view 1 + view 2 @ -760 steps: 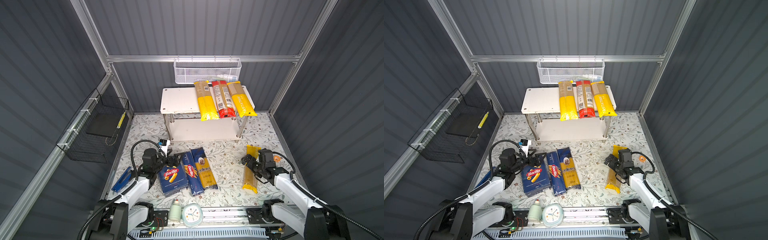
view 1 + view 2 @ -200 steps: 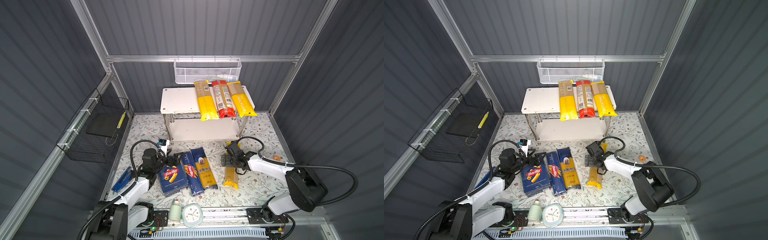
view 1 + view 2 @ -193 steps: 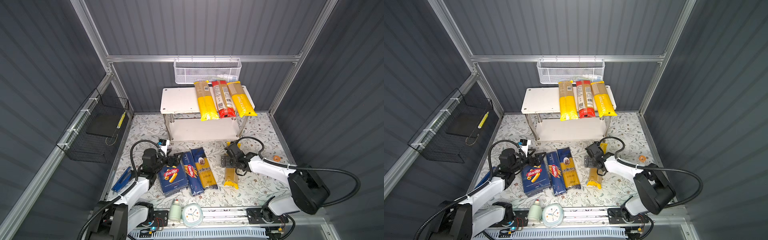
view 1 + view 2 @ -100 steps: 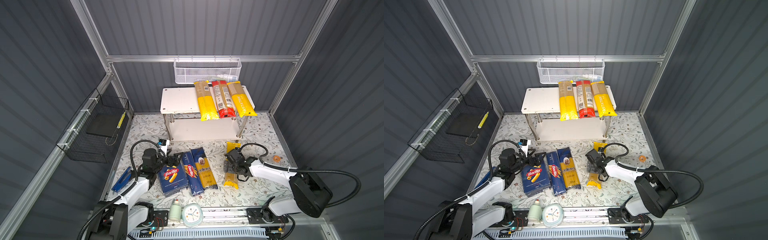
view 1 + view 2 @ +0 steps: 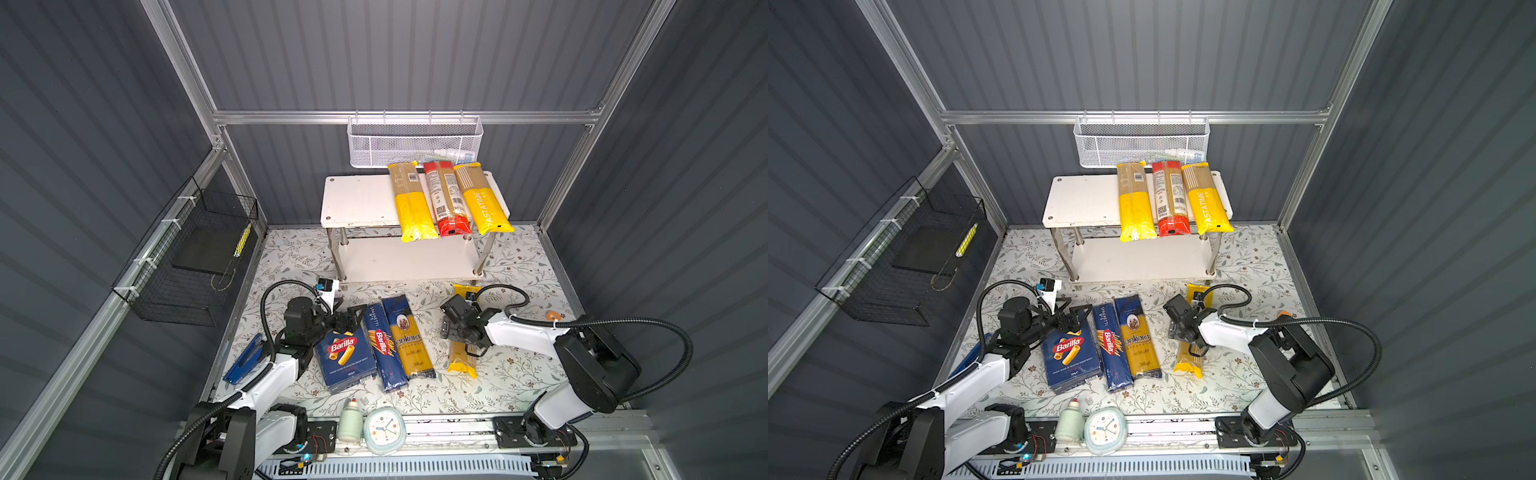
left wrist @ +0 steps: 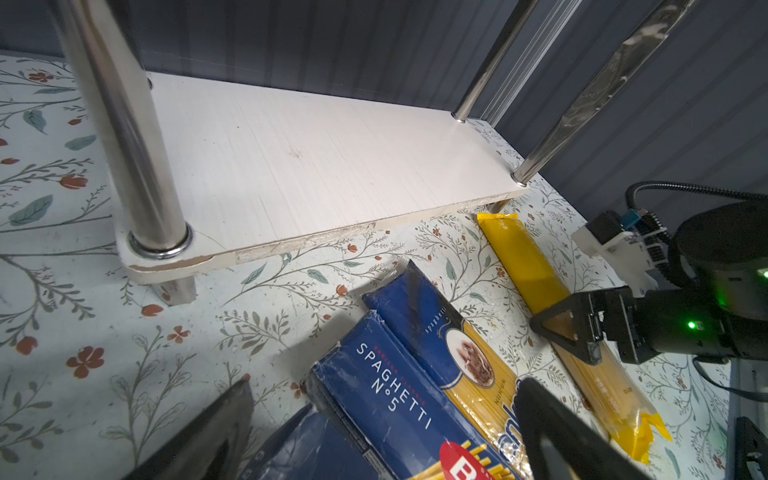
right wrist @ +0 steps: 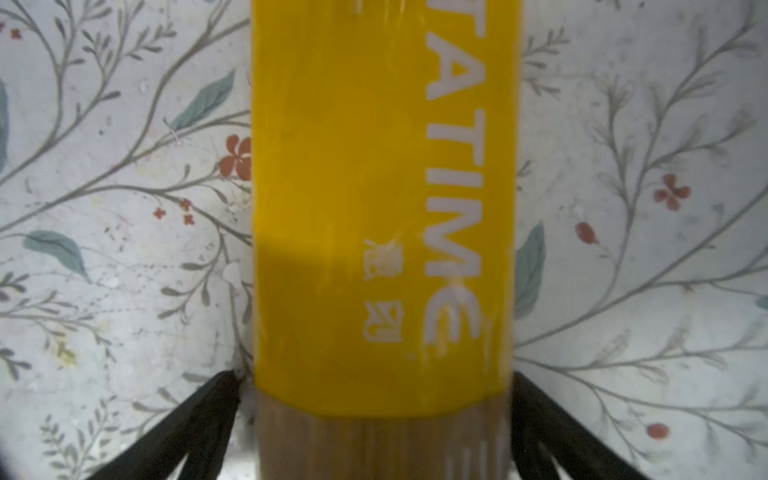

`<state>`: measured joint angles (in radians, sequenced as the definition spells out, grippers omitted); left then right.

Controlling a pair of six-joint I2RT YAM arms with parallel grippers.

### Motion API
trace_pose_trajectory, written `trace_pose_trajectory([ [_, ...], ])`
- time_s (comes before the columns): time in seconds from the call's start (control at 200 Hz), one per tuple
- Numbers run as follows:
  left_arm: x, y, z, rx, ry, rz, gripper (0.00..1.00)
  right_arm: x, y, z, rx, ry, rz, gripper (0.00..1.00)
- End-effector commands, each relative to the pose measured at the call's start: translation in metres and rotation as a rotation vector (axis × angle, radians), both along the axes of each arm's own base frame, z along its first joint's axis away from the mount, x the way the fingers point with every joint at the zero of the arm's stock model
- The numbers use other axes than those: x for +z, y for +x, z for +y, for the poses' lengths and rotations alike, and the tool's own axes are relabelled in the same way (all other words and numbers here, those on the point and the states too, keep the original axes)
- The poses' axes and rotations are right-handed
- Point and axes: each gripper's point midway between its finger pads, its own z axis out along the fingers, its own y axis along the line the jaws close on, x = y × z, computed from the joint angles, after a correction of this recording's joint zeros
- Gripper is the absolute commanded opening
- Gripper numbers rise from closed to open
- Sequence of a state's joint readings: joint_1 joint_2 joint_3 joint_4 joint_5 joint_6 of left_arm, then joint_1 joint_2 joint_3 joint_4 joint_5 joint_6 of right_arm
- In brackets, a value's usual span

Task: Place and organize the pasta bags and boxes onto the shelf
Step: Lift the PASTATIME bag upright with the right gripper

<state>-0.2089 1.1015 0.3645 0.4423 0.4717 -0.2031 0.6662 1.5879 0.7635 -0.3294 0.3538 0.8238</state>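
My right hand point(image 7: 376, 380) stands fully open, straddling the yellow spaghetti bag point(image 7: 374, 187). The bag lies flat on the surface point(image 5: 519, 266), right of the other packs, with its far end pointing toward the shelf point(image 5: 357, 199). One finger sits on each side of the bag, where the yellow print meets the clear film. Nothing is gripped, and I cannot tell whether the fingertips touch the plastic. I judge I am taking it across its narrow width near the middle, because a long, limp bag picked up by one end would sag and swing.

On the top tier, three shelved bags point(image 5: 446, 199), yellow, red, yellow, lie side by side at the right, so the left half looks like the place for this one.

My left hand point(image 5: 353, 318) is also open and holds nothing. It hovers over the far end of the wide Barilla box point(image 5: 345, 361), with the narrow spaghetti box point(image 5: 384, 353) and the ankara bag point(image 5: 409, 340) to its right.
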Motion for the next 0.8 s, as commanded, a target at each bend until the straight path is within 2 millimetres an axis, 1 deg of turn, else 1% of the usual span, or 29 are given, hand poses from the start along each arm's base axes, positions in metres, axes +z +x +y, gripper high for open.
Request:
trace_pose_trajectory([
  [0.0,0.008,0.0,0.0,0.0,0.005,-0.031,0.99,-0.011,-0.013,-0.011,-0.026,-0.057,0.046,0.99],
  [0.065,0.008,0.0,-0.001,-0.002,0.004,-0.031,0.99,-0.014,-0.017,-0.012,-0.031,-0.041,0.048,0.98],
  [0.17,0.009,-0.001,-0.001,-0.003,0.0,-0.031,0.99,-0.02,-0.023,-0.01,-0.024,-0.009,0.056,0.94],
  [0.385,0.009,-0.002,0.001,0.005,0.005,-0.039,0.99,-0.025,-0.032,-0.014,-0.011,-0.035,0.065,0.83],
  [0.43,0.011,-0.002,0.001,0.006,0.005,-0.044,0.99,-0.025,-0.035,-0.014,-0.005,-0.04,0.059,0.81],
  [0.475,0.013,-0.002,0.001,0.004,0.004,-0.049,0.99,-0.027,-0.038,-0.016,-0.006,-0.045,0.057,0.8],
  [0.56,0.009,-0.003,0.003,0.017,0.012,-0.049,0.99,-0.028,-0.042,-0.017,0.003,-0.043,0.062,0.78],
  [0.585,0.008,-0.002,0.004,0.021,0.013,-0.046,0.99,-0.028,-0.043,-0.016,0.008,-0.04,0.066,0.76],
  [0.62,0.009,-0.001,0.002,0.015,0.01,-0.042,0.99,-0.028,-0.044,-0.014,0.021,-0.038,0.066,0.7],
  [0.65,0.01,-0.001,0.001,0.008,0.007,-0.041,0.99,-0.027,-0.044,-0.014,0.023,-0.039,0.064,0.67],
  [0.695,0.01,-0.002,-0.001,-0.005,0.0,-0.039,0.99,-0.028,-0.045,-0.015,0.022,-0.044,0.061,0.65],
  [0.795,0.006,-0.001,0.001,0.009,0.006,-0.035,0.99,-0.029,-0.048,-0.018,0.015,-0.049,0.067,0.63],
])
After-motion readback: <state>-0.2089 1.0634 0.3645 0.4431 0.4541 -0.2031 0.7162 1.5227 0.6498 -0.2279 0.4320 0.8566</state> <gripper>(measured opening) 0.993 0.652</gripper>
